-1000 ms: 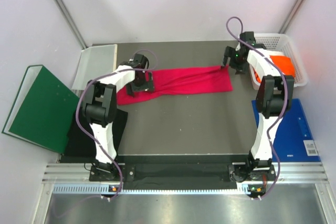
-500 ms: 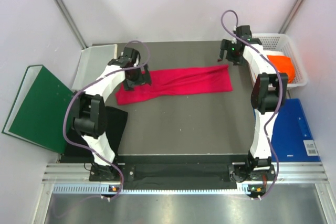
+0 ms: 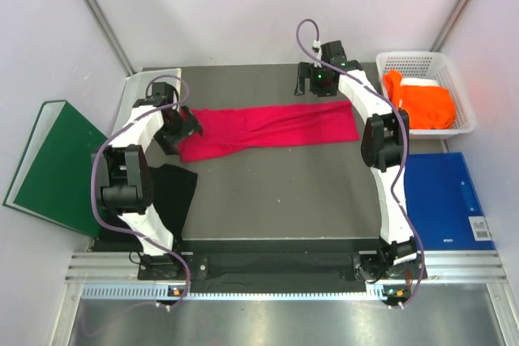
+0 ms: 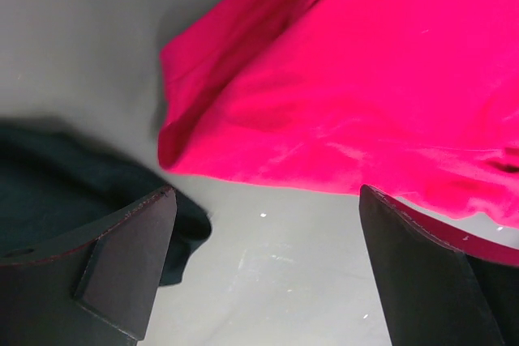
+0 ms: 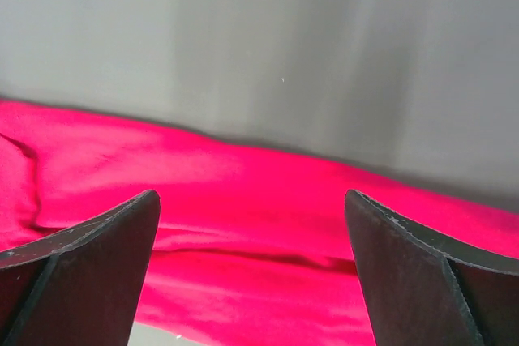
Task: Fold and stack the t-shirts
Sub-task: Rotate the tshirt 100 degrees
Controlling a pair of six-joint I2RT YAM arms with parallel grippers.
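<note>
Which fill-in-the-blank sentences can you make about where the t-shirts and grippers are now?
The orange t-shirt lies in the white ____.
The black t-shirt lies on the robot's ____ side.
The left gripper and the right gripper, near the crimson-pink t-shirt, are both ____.
Missing words: basket; left; open.

Passable across bare worktop [image 3: 276, 192] near of the crimson-pink shirt [image 3: 276, 126]; blocked at left by green binder [image 3: 61, 164] and black shirt [image 3: 174, 188], at right by white basket [image 3: 422, 59] with orange shirt [image 3: 422, 103], and blue board [image 3: 450, 200].
</note>
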